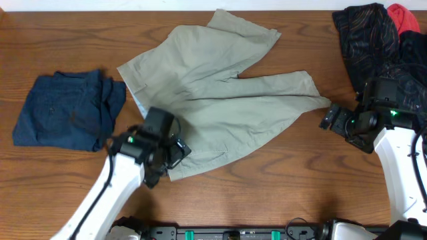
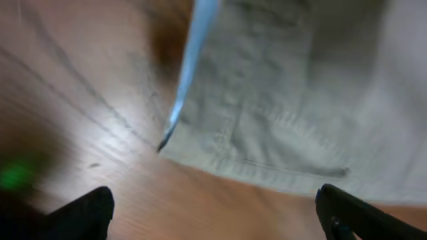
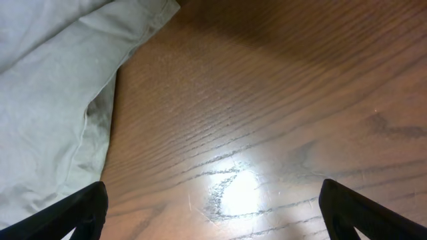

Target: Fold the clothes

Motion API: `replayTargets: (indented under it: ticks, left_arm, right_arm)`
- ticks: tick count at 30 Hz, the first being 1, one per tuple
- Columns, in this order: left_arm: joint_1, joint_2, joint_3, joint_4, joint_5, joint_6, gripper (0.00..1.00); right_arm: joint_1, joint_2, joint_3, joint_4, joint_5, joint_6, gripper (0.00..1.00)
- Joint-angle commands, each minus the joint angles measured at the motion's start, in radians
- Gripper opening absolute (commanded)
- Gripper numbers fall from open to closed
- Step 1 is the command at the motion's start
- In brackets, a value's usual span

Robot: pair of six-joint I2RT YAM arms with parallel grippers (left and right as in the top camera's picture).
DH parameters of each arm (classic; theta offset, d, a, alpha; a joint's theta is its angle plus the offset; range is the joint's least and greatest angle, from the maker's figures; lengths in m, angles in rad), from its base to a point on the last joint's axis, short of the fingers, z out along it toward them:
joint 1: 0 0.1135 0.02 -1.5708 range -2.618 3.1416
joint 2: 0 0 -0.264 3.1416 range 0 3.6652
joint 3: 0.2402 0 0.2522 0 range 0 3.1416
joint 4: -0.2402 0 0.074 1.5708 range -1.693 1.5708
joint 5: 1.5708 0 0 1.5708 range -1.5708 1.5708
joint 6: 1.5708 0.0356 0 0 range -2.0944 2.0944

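Nearest the camera, two white arms reach in from the near edge of the brown wooden worktop [image 1: 280, 180]. The left hand [image 1: 177, 152] hovers at the near left corner of the large khaki cotton trousers [image 1: 220, 107], its fingers wide apart and holding nothing. In its blurred wrist view a stitched edge of the cloth lies flat between the fingers. The trousers are spread rumpled across the middle of the worktop, one leg running to the far side and the other to the right. The right hand [image 1: 328, 119] sits just beside the end of that right leg, fingers also wide apart and empty, over bare wood. A folded navy-blue denim garment [image 1: 67, 110] lies at the left. A black thin-striped garment [image 1: 363, 37] and a red one [image 1: 403, 17] are heaped at the far right corner.
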Motion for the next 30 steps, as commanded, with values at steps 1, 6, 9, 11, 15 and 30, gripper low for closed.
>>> replayTargets:
  ticks: [1, 6, 9, 11, 15, 30]
  left_arm:
    - [-0.031, -0.033, -0.079, 0.068, -0.056, -0.307, 0.98]
    - [-0.053, -0.001, -0.19, 0.256, -0.037, -0.466, 0.97]
    - [-0.053, 0.031, -0.229, 0.306, -0.023, -0.544, 0.98]
    - [-0.053, 0.053, -0.242, 0.319, -0.026, -0.595, 0.98]
    - [-0.053, 0.097, -0.244, 0.338, -0.023, -0.62, 0.99]
    - [-0.095, 0.212, -0.244, 0.367, 0.001, -0.691, 0.59]
  right_arm:
    - [-0.003, -0.002, 0.001, -0.002, -0.003, -0.015, 0.99]
    - [-0.003, -0.002, 0.001, -0.005, -0.003, -0.015, 0.99]
    - [-0.003, -0.002, 0.001, -0.005, -0.003, -0.015, 0.99]
    - [-0.003, -0.002, 0.001, -0.005, -0.003, -0.015, 0.99]
    - [-0.003, -0.002, 0.001, -0.005, -0.003, -0.015, 0.99]
    - [-0.003, -0.002, 0.001, -0.006, -0.003, -0.015, 0.99]
